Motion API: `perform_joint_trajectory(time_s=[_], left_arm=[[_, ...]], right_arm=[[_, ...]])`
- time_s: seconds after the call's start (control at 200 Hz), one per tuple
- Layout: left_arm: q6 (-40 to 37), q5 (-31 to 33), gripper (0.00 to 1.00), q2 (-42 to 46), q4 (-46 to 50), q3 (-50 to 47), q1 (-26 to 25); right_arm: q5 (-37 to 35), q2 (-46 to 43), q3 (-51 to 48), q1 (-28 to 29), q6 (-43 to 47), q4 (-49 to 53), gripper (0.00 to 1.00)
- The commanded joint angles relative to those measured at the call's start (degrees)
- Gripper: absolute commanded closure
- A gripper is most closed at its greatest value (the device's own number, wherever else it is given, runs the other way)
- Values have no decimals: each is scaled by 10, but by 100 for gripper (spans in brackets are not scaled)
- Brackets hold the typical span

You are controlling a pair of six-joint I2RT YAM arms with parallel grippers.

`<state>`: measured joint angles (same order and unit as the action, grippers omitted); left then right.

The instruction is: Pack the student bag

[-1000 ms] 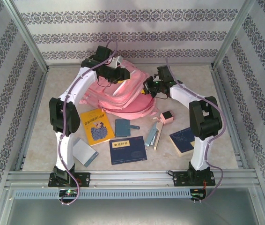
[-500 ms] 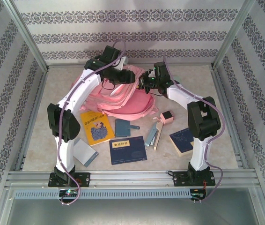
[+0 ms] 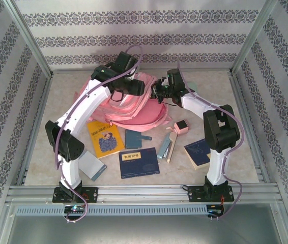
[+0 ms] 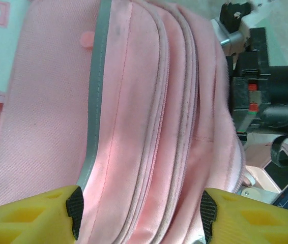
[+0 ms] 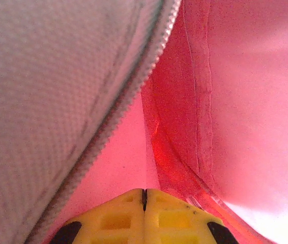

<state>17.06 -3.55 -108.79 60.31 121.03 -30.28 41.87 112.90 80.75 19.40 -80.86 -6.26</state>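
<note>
The student bag [image 3: 134, 109], large and pink, lies at the back middle of the table. My left gripper [image 3: 133, 86] hovers over its top, and in the left wrist view it [image 4: 141, 213] is open, with the bag's zip seams [image 4: 159, 127] and a grey trim strip [image 4: 95, 101] under the wide gap. My right gripper [image 3: 157, 92] is at the bag's right edge. In the right wrist view it [image 5: 144, 195] is shut, tips pushed against pink fabric [image 5: 235, 91] beside a grey panel with zip teeth [image 5: 108, 127]. Whether fabric is pinched between its tips cannot be told.
In front of the bag lie a yellow book [image 3: 105, 138], a teal case [image 3: 134, 138], a dark blue book [image 3: 139, 162], a pink cube [image 3: 181, 127], slim items [image 3: 167, 147], a blue book [image 3: 199, 152] and a pale notebook [image 3: 92, 165]. Frame rails bound the table.
My left arm has risen higher over the bag and its jaws have widened. My right gripper has shifted slightly up and left at the bag's edge, still shut.
</note>
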Motion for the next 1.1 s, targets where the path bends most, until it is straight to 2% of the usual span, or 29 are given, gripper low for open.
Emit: perform_joint_trajectory(time_s=[0.0,0.165,0.295,0.465,0.645,0.774,0.814,0.884,0.964,1.034,1.094], left_arm=[[-18,0,34,28,20,4,-18],[-38,-25,29,8,20,5,-49],[-38,9,29,-23,27,27,-72],[-27,73,31,-61,30,52,-75],[-25,83,37,-97,33,75,-74],[-28,91,50,-109,40,69,-74],[-28,100,59,-109,42,66,-74],[-25,114,83,-107,47,67,-74],[-21,132,100,-101,51,73,-74],[-28,157,100,-91,55,80,-75],[-33,184,100,-79,56,82,-73]], right_arm=[[12,-16,-2,9,0,-31,100],[10,-20,-3,11,-1,-30,100],[7,-22,-5,13,-3,-30,100],[5,-25,-10,16,-10,-35,100],[2,-30,-14,18,-15,-36,100],[-1,-35,-16,17,-16,-34,100],[-1,-36,-16,17,-14,-32,100],[-5,-40,-18,15,-10,-26,100],[-9,-46,-22,14,-3,-21,100],[-15,-54,-19,13,20,1,100],[-26,-67,-5,12,68,59,100]])
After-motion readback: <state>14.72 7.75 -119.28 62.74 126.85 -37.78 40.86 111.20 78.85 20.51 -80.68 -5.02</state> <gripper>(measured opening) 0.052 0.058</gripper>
